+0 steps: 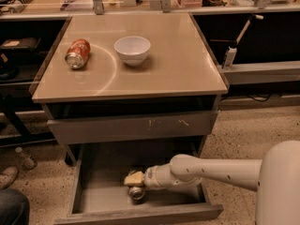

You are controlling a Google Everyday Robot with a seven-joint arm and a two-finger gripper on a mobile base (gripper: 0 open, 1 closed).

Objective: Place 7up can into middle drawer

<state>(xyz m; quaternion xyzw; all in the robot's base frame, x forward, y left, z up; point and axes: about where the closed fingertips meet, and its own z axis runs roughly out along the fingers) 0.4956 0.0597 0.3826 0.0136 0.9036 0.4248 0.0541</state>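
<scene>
The middle drawer (93, 200) is pulled out at the bottom of the cabinet, with its grey floor showing. My gripper (134, 183) reaches into it from the right, low over the floor near the middle. The 7up can (137, 193) is right at the gripper's tip, just below its tan end. It shows as a small silvery can with its round end facing the camera, down at the drawer floor. The gripper hides most of its label.
An orange-red can (78, 53) lies on its side on the tan tabletop (178, 64), with a white bowl (132, 49) to its right. The shut drawer with pale scratches (140, 124) overhangs the open one. A person's shoe (8, 176) and a bottle (24, 157) are on the floor at the left.
</scene>
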